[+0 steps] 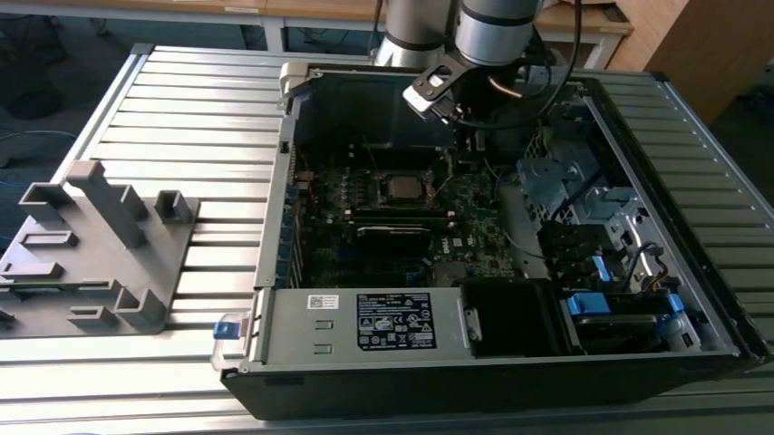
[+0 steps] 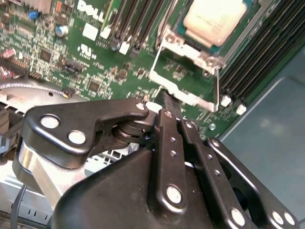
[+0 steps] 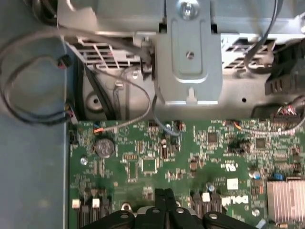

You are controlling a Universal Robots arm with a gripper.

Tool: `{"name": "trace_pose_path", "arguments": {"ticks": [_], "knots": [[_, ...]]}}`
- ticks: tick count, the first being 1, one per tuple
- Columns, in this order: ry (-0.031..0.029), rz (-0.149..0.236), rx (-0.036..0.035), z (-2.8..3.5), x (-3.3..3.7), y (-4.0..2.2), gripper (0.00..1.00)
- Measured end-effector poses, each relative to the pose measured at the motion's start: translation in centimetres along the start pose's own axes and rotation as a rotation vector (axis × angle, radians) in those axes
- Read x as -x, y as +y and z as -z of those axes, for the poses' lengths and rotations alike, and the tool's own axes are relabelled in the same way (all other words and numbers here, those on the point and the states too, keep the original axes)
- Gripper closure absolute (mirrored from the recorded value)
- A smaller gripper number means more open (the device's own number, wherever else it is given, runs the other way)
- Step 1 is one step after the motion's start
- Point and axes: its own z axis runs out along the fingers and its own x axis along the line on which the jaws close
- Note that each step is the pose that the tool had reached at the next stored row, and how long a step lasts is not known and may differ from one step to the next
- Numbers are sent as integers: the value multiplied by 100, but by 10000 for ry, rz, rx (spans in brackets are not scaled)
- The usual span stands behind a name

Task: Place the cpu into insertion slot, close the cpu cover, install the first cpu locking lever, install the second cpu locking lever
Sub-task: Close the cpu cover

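One pincer [image 3: 164, 192]: I see it closed, empty.
cpu [image 2: 217, 19]: seated flat in insertion slot [image 2: 175, 29].
cpu cover [image 2: 159, 56]: open.

A slatted aluminium table [image 1: 181, 100] spreads across most of the exterior view, its ribs catching pale light toward ten o'clock; behind it, at twelve o'clock, stands a wooden desk [image 1: 321, 9] on white legs; at two o'clock rises a light wooden panel [image 1: 708, 45] (a cabinet side or a door, hard to tell); dark blue-grey floor [image 1: 54, 54] shows at ten o'clock; a grey plastic fixture [image 1: 97, 245] sits on the table at nine o'clock.
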Motion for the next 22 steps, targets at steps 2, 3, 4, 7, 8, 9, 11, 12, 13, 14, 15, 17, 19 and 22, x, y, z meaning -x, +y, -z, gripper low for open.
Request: {"name": "trace_pose_path", "arguments": {"ticks": [2, 3, 4, 7, 8, 9, 11, 12, 13, 14, 15, 17, 19, 22], "knots": [[2, -1, 16, 1, 2, -48, 90], [2, -2, 22, 2, 3, -71, 90], [2, -2, 28, 3, 3, -93, 90], [2, -3, 38, 5, 6, -150, 90], [2, -3, 39, 5, 6, -171, 90], [3, -3, 40, 5, 7, -180, 90], [2, -2, 40, 6, 7, -205, 90], [2, -2, 41, 6, 8, -219, 90], [1, -2, 42, 6, 8, -233, 90], [1, -3, 43, 7, 9, -252, 90], [0, -3, 44, 7, 10, -272, 90], [3, -3, 47, 6, 11, -307, 90], [2, -3, 47, 6, 12, -338, 90], [2, -4, 48, 6, 13, -355, 90]]}}
